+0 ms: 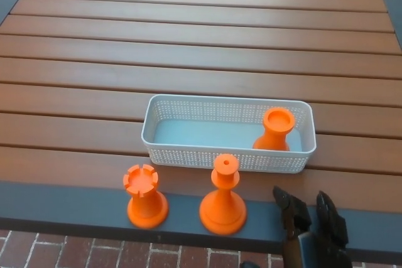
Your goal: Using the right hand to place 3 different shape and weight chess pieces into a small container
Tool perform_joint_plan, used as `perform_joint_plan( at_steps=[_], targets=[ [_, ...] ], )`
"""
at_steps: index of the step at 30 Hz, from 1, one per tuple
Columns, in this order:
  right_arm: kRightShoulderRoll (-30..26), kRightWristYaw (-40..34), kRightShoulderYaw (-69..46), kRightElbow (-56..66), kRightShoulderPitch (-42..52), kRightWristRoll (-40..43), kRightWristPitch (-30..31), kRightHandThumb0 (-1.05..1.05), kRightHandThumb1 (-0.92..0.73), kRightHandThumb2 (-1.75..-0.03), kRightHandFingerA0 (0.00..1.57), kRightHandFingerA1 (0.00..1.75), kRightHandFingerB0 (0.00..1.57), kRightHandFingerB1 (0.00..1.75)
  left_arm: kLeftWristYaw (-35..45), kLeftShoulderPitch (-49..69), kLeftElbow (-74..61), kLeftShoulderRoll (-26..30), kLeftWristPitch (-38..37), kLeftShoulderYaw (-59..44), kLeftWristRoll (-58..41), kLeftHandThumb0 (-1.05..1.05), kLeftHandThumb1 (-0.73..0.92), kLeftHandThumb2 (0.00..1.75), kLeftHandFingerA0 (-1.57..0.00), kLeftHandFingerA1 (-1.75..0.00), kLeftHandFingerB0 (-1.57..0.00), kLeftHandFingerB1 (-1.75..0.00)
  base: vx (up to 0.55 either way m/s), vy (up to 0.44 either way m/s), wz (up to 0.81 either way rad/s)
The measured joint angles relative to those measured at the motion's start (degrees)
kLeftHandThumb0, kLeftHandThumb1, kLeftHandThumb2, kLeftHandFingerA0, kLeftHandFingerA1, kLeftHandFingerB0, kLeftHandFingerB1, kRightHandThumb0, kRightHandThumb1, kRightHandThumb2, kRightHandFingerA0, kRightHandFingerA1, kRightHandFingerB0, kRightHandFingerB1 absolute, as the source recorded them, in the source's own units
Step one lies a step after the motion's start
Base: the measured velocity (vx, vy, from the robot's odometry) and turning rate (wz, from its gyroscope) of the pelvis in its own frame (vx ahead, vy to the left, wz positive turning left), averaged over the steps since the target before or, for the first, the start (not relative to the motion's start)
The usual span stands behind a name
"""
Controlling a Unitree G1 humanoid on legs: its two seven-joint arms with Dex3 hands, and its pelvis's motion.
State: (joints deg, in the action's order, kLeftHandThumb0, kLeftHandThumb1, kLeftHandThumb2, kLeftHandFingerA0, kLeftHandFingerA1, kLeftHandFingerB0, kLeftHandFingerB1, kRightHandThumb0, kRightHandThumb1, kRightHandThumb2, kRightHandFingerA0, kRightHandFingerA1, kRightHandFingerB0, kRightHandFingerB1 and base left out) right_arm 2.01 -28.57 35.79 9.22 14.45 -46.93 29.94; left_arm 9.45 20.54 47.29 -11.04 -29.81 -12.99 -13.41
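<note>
A white perforated basket [169, 149] sits on the slatted table. One orange chess piece [275, 129] stands upright inside it at the right end. In front of the basket, on the table's dark front edge, stand an orange rook [145, 196] on the left and a taller orange piece with a round knob top [223, 196] to its right. My right hand [311, 230] comes up at the bottom right, just right of the knob-topped piece and apart from it. Its fingers [287, 206] are spread and hold nothing. My left hand does not show.
The brown slatted tabletop [201, 42] stretches far behind the basket. A dark grey rim [75, 208] borders the front edge, with brick paving [94, 252] below it.
</note>
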Motion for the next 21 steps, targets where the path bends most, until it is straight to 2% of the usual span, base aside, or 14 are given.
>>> perform_joint_plan(
  at_steps=[3, 4, 7, 12, 13, 15, 16, 21],
  targets=[
    [0.05, 0.02, 0.83, -1.77, -1.6, -0.01, 0.4, -0.74, -0.45, -0.8, 0.0, 0.18, 0.1, 0.42, -0.04, -0.09, 0.0, 0.0, 0.0, 0.02, -0.04, -0.07, 0.55, 1.11, -1.03, -1.47, -0.92, -1.22, 0.0, 0.0, 0.0],
    [0.07, 0.04, 1.15, -2.21, -2.05, -0.01, 0.53, -0.81, -0.48, -0.79, 0.0, 0.12, 0.1, 0.4, -0.05, -0.13, 0.0, 0.0, 0.0, 0.03, -0.05, -0.07, 0.56, 1.12, -1.02, -1.47, -0.91, -1.24, 0.0, 0.0, 0.0],
    [0.36, 0.12, 1.7, -3.2, -3.43, -0.01, 0.94, -0.79, -0.47, -0.81, 0.0, 0.15, 0.1, 0.4, -0.11, -0.17, 0.0, 0.03, 0.0, 0.11, -0.01, -0.09, 0.59, 1.07, -1.0, -1.48, -0.91, -1.26, 0.0, 0.0, 0.0],
    [1.01, 0.61, 2.66, -4.27, -5.92, -0.02, 1.94, -0.81, -0.48, -0.81, 0.0, 0.15, 0.1, 0.4, -0.57, -0.06, -0.46, 0.05, 0.0, 0.69, 0.21, -0.08, 0.6, 1.07, -0.99, -1.5, -0.89, -1.27, 0.0, 0.0, 0.0],
    [1.18, 0.69, 2.79, -4.33, -6.36, -0.02, 2.1, -0.69, -0.57, -0.58, 0.0, 0.22, 0.12, 0.33, -0.66, -0.03, -0.55, 0.05, 0.0, 0.77, 0.25, -0.06, 0.58, 1.08, -1.02, -1.48, -0.91, -1.24, 0.0, 0.0, 0.0],
    [1.85, 0.94, 3.38, -4.39, -7.61, -0.05, 2.61, -0.69, -0.57, -0.58, 0.0, 0.22, 0.12, 0.33, -0.88, 0.07, -0.75, 0.05, 0.01, 0.94, 0.34, -0.06, 0.58, 1.08, -1.02, -1.48, -0.91, -1.24, 0.0, 0.0, 0.0],
    [1.85, 0.94, 3.38, -4.39, -7.61, -0.05, 2.61, -0.76, -0.46, -0.83, 0.0, 0.2, 0.1, 0.39, -0.88, 0.07, -0.75, 0.05, 0.01, 0.94, 0.34, -0.06, 0.61, 1.02, -0.99, -1.47, -0.87, -1.22, 0.0, 0.0, 0.0],
    [1.81, 2.14, 4.99, -4.42, -9.93, -0.1, 4.21, -0.76, -0.46, -0.83, 0.0, 0.2, 0.1, 0.39, -1.36, 0.26, -0.55, 0.1, 0.02, 1.12, 0.99, -0.06, 0.61, 1.02, -0.99, -1.47, -0.87, -1.22, 0.0, 0.0, 0.0]
  ],
)
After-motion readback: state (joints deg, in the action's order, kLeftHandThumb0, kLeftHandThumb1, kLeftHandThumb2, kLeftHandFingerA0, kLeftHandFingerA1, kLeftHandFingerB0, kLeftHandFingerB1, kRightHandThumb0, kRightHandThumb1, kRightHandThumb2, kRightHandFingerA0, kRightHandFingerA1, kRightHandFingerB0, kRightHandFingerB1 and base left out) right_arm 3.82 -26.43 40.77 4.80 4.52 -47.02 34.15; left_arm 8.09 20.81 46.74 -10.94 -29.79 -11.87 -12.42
